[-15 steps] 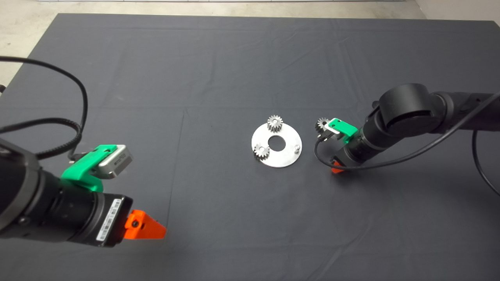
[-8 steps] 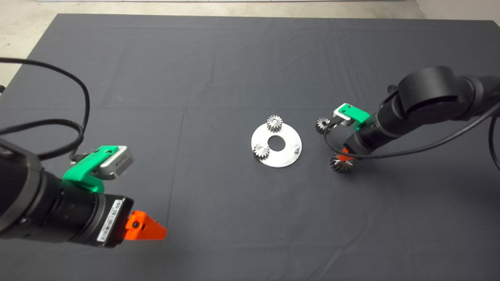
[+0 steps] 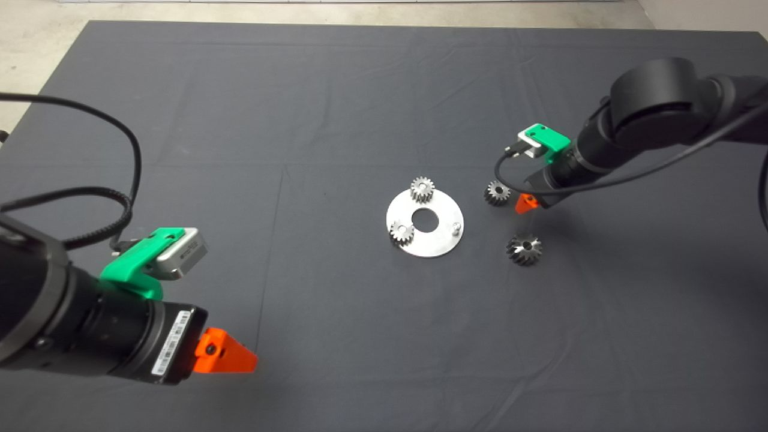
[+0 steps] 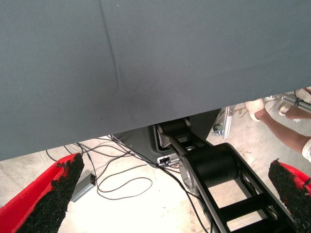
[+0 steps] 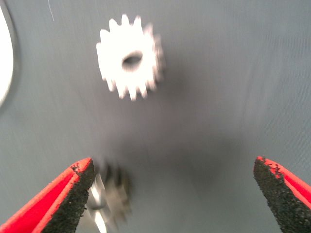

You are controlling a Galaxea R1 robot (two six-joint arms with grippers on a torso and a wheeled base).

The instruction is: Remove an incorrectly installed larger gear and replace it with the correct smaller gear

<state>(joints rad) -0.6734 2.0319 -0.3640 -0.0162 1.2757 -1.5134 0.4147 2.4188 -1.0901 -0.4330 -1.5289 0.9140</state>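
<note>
We've got the right tool (image 3: 527, 204) hovering just beside the smaller gear (image 3: 497, 193), fingers spread wide and holding nothing. The larger gear (image 3: 524, 249) lies on the dark mat (image 3: 336, 108), near the round plate (image 3: 441, 240) but clear of it, and one peg (image 3: 456, 227) stands bare. Two silver gears (image 3: 422, 189) sit on the plate's other pegs. Now we want to centre the spread over the smaller gear, drop straight down and close across its teeth without nudging it. Our left tool (image 3: 225, 359) waits at the counter's near-left corner, spread and empty.
</note>
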